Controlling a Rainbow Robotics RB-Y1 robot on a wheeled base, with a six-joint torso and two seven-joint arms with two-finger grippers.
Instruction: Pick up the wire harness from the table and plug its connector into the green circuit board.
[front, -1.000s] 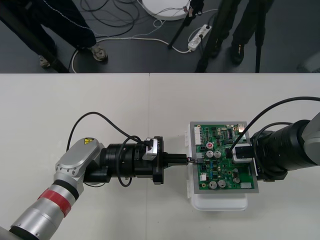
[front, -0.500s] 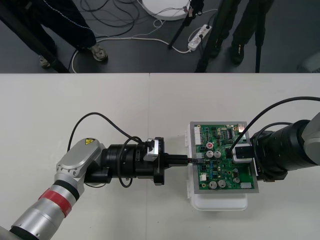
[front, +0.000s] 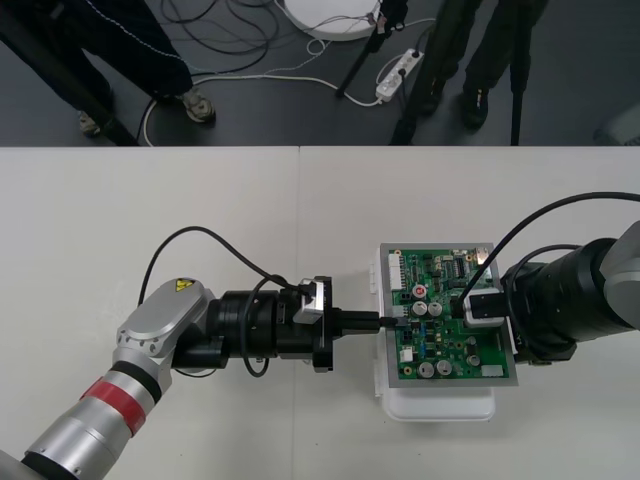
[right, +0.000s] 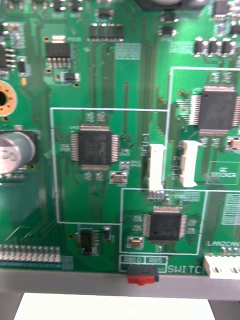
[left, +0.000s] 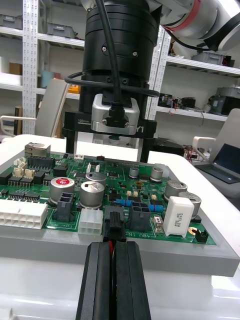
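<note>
**A:** Wire harness (left: 116, 226): where is it?

**B:** In the left pincer (left: 114, 250). Its black fingers are pressed together on the wires just behind the harness's black plug (left: 116, 219), with a sliver of red wire showing between them. The plug is at the near edge of the green circuit board (left: 150, 192), just beside a white connector (left: 90, 221).

**A:** Which step is that?

**B:** Insertion, I'd judge. The next move calls for a short, straight push along the plug's own line, level with the board and without twisting.

**A:** And the other arm?

**B:** The right pincer (left: 109, 159) stands over the board opposite the left one. Its fingers are wide apart with the tips down at the board, perhaps steadying it. The board sits on a white base (front: 440, 405) on the tabletop (front: 200, 200).

**A:** What can't you make out?

**B:** I can't tell whether the plug is seated or only touching its socket. The left fingers cover the rest of the wires. I also can't tell whether the right tips actually press on the board.
</note>
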